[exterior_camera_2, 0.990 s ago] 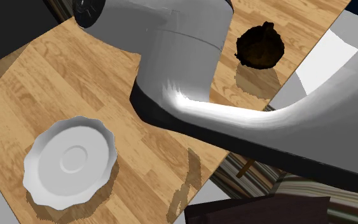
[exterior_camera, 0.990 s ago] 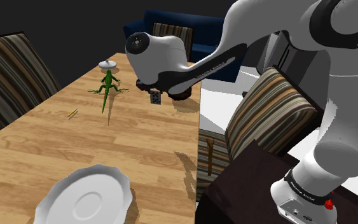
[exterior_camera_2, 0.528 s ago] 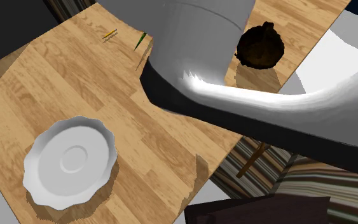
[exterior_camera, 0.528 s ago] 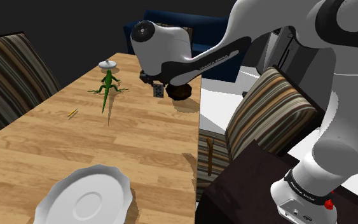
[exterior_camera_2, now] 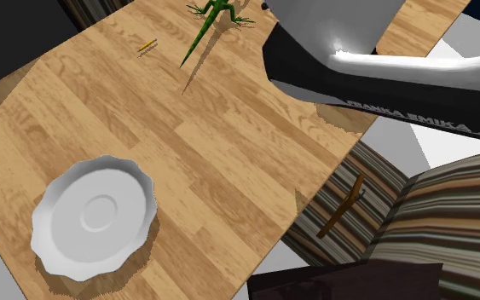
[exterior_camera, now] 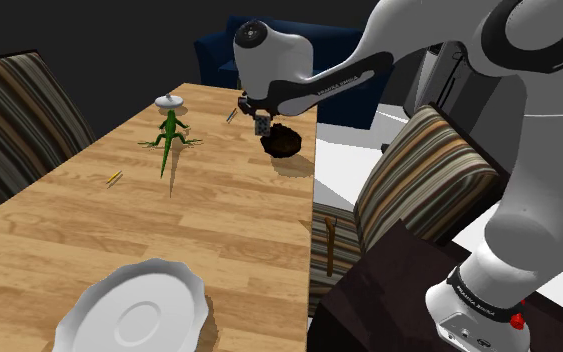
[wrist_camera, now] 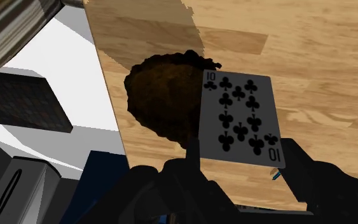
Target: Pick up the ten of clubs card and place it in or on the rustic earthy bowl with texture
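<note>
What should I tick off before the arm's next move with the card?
1. Card held: ok, the fingers clasp the card.
2. Card off the table: ok, it hangs above the wood.
3. Card centred over the bowl: not ok, it overlaps only the bowl's rim.
4. Bowl upright: ok, it stands near the table's edge.
5. Bowl empty: cannot tell, its inside is too dark.
6. Lizard out of the way: ok, well apart from the bowl.
</note>
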